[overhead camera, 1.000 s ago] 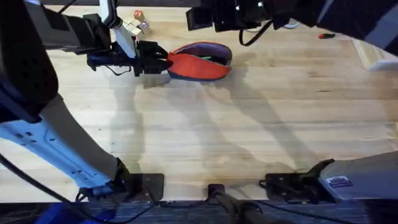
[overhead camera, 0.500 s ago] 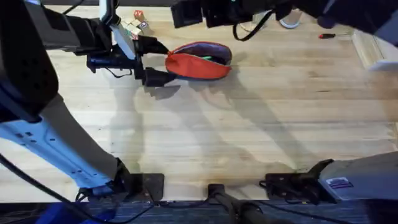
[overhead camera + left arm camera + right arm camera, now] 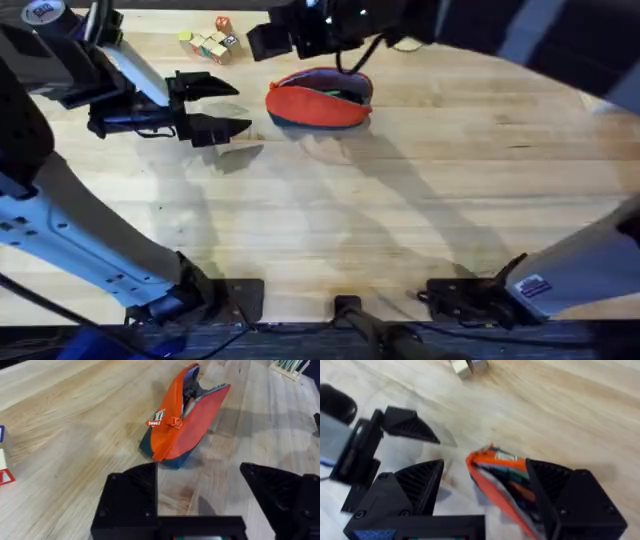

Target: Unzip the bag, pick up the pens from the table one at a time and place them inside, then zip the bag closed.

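The orange bag (image 3: 318,102) with a navy underside lies at the back of the table (image 3: 400,200), its zipper open along the top. In the right wrist view, slim shapes inside the opening (image 3: 519,491), one of them orange, look like pens. My left gripper (image 3: 212,106) is open and holds nothing, a short way left of the bag (image 3: 182,422). My right gripper (image 3: 490,502) hangs open above the bag's (image 3: 495,467) left end and shows dark in the overhead view (image 3: 268,42).
Small coloured blocks (image 3: 210,42) sit at the back left of the table, behind the left gripper. A wide stretch of bare planks runs from the bag to the front edge.
My left gripper opened off the bag's left end and drew back to the left. The right arm slid left above the bag. The bag stayed put.
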Robot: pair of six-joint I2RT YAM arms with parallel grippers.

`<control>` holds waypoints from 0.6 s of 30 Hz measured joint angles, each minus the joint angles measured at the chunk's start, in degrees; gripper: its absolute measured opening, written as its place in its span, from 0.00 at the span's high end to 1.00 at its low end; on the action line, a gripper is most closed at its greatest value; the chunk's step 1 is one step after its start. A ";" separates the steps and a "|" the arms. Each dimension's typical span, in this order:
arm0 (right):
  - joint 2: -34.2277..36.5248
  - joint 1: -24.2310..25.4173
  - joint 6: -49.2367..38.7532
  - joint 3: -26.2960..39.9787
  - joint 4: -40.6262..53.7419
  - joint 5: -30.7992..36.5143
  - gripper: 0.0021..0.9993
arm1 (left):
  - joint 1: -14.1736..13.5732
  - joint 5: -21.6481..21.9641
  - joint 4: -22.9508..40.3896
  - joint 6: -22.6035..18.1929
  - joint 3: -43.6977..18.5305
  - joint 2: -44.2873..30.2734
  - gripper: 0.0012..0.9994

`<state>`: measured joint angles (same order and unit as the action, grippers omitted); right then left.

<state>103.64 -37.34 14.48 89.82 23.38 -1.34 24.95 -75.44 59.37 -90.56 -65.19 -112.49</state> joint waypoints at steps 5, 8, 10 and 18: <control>3.44 -0.27 0.01 0.02 -5.68 0.00 0.00 | 0.27 -0.37 0.88 -2.20 0.00 0.00 0.00; 5.64 -0.81 0.07 0.02 -6.50 -0.02 0.00 | 0.27 -0.48 0.88 -2.87 0.00 0.00 0.00; 6.52 -1.18 0.08 0.02 -6.59 -0.05 0.00 | 0.27 -0.48 0.88 -3.05 0.00 0.00 0.00; 9.39 -2.27 0.11 0.02 -6.48 -1.16 0.00 | 0.27 -0.48 0.88 -3.31 0.00 0.00 0.00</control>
<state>113.03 -39.62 14.59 89.84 16.91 -2.50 25.21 -75.92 60.25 -93.86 -65.19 -112.49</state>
